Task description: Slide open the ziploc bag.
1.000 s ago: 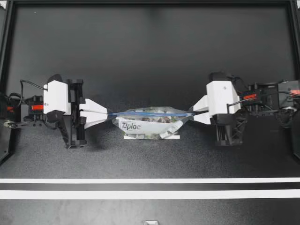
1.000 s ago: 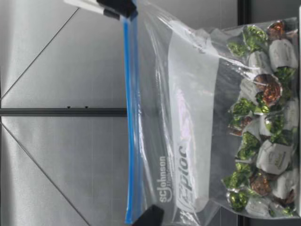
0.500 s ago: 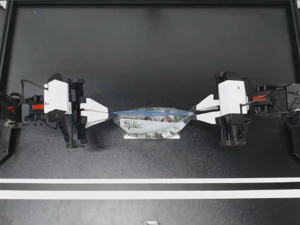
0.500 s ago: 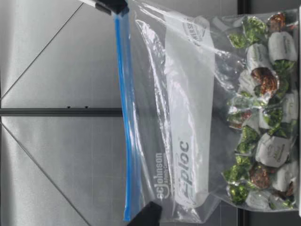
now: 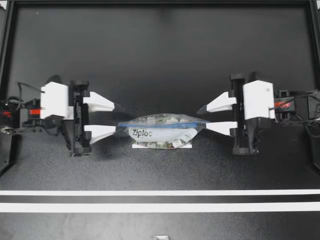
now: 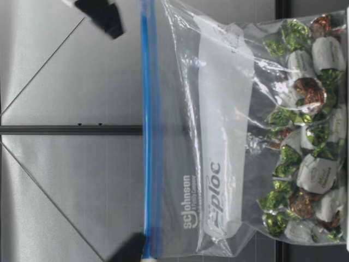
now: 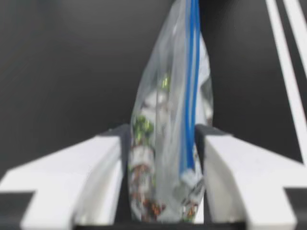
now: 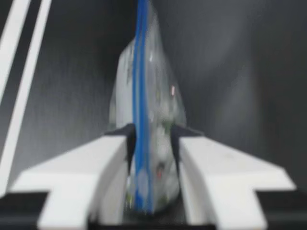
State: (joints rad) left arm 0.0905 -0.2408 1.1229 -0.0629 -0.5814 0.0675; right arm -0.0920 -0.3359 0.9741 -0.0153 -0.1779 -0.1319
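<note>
- Seen from above, my left jaws were spread wide at the left end of the ziploc bag (image 5: 160, 131) and held nothing. In the left wrist view the bag ran up between them. That end lay closest to the jaw on the side of the desk's white lines. I judged the spread came from just letting go of that end.
- The bag stood upright in the middle of the desk (image 5: 160, 60), over a short white strip (image 5: 161, 146). Wrapped sweets (image 6: 305, 136) were heaped in its bottom, and their weight was probably why it stood with neither arm gripping it.
- The blue zip strip (image 6: 147, 131) ran straight along the bag's top edge and looked shut along the length that showed. The ends were too blurred to tell whether a slider sat there.
- My right jaws were also wide and empty, straddling the bag's right end. In the right wrist view the zip strip lay between them, nearer the jaw on the white-lines side. That placing suited having just let go of the top edge at the zip, so I judged the pull along the strip was already done.
</note>
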